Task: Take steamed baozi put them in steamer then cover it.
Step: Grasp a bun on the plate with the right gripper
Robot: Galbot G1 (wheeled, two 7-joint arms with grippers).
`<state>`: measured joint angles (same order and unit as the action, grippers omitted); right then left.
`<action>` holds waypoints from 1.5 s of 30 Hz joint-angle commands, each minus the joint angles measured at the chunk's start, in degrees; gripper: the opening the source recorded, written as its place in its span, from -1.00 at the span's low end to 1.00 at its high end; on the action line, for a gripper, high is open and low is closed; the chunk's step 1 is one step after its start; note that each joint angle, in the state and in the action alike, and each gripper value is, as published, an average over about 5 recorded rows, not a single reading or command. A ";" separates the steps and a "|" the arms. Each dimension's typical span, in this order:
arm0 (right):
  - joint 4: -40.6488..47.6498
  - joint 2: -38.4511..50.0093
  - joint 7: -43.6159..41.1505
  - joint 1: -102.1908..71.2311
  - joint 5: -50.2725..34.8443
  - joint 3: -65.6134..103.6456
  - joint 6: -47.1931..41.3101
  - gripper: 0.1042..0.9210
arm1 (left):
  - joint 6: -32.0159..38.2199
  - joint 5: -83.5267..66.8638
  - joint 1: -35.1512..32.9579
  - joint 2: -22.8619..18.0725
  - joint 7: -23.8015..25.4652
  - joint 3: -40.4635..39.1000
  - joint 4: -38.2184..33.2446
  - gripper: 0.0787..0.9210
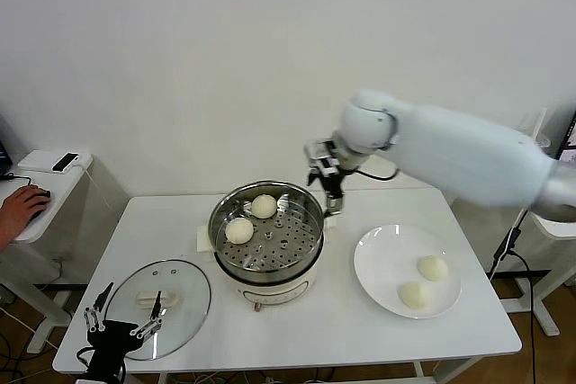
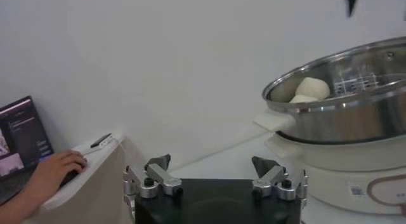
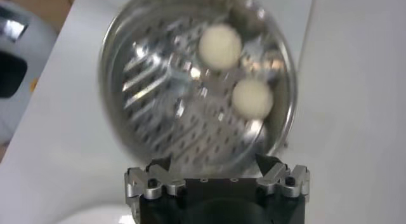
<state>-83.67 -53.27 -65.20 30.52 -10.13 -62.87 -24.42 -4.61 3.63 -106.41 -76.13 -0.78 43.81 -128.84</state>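
With two baozi (image 1: 252,218) in the steamer (image 1: 310,245) at its 11 o'clock, you're halfway. Right gripper (image 1: 326,188) hovers at its 2 o'clock, fingers spread, empty. Next: plate (image 1: 382,251), two buns (image 1: 424,281) left. Left gripper (image 1: 121,319) idle w/ fingers spread over the cover (image 1: 184,292).

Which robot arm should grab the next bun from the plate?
Probably the right. The right gripper is open and empty at the steamer's far right rim, nearer the plate with two baozi. The left gripper hangs by the cover.
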 commanded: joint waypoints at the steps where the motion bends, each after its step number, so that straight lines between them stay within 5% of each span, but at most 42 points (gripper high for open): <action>1: -7.02 21.82 -3.78 -8.43 11.28 4.61 5.72 0.76 | -0.01 0.08 -0.02 0.15 -0.05 -0.26 0.20 0.77; 17: -8.18 28.79 -3.77 -38.51 20.22 24.63 8.22 0.76 | -2.00 -1.52 0.36 0.19 -0.70 0.44 2.18 0.77; 45: -1.25 21.05 -0.13 -46.56 24.95 27.94 7.68 0.76 | -2.54 -1.67 0.34 0.29 -0.35 2.19 2.67 0.77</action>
<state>-88.32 -29.26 -66.39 -13.77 13.61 -36.22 -16.85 -7.09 1.97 -106.10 -75.89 -1.17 45.90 -126.24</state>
